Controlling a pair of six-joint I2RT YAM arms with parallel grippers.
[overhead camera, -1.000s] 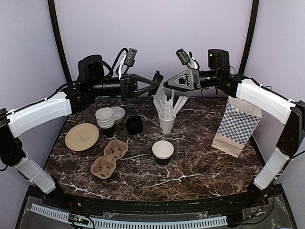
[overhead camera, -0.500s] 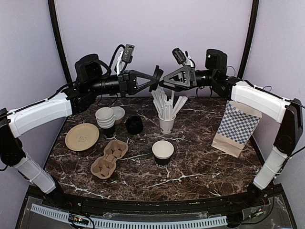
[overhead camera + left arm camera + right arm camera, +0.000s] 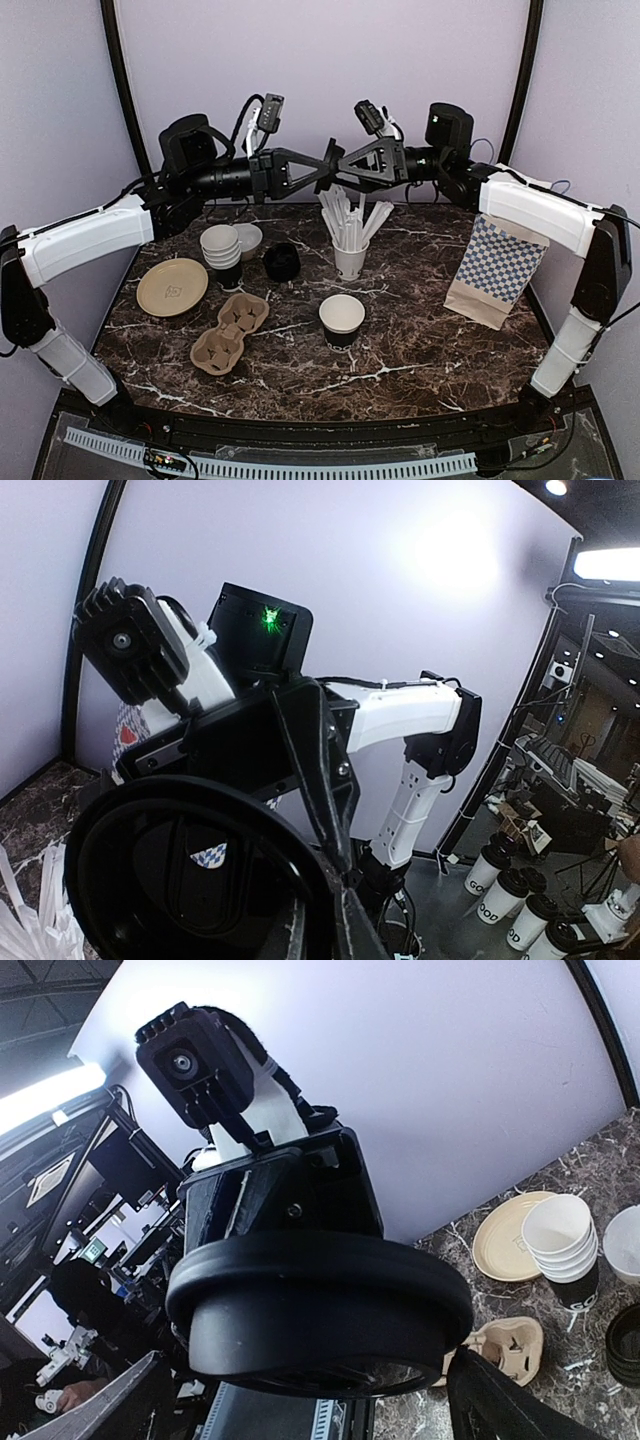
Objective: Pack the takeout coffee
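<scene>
Straws (image 3: 352,215) fill the white cup (image 3: 350,264), the coffee cup (image 3: 341,320) stands open mid-table, and high above them the raised left gripper (image 3: 327,164) pinches a lid (image 3: 320,1305) inside the wide-open right gripper (image 3: 344,166).

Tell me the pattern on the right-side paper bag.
Blue-and-white checks on the paper bag, plain tan base; clearest in the top external view.

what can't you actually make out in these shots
Top external: the black lid is lost between the left hand and right hand, dark on dark; whether the right hand touches it cannot be told.
Left wrist: the lid fills the foreground; the left hand's grip on it is cut by the bottom edge.
Right wrist: the lid blocks the middle; the open cup is not in view.
</scene>
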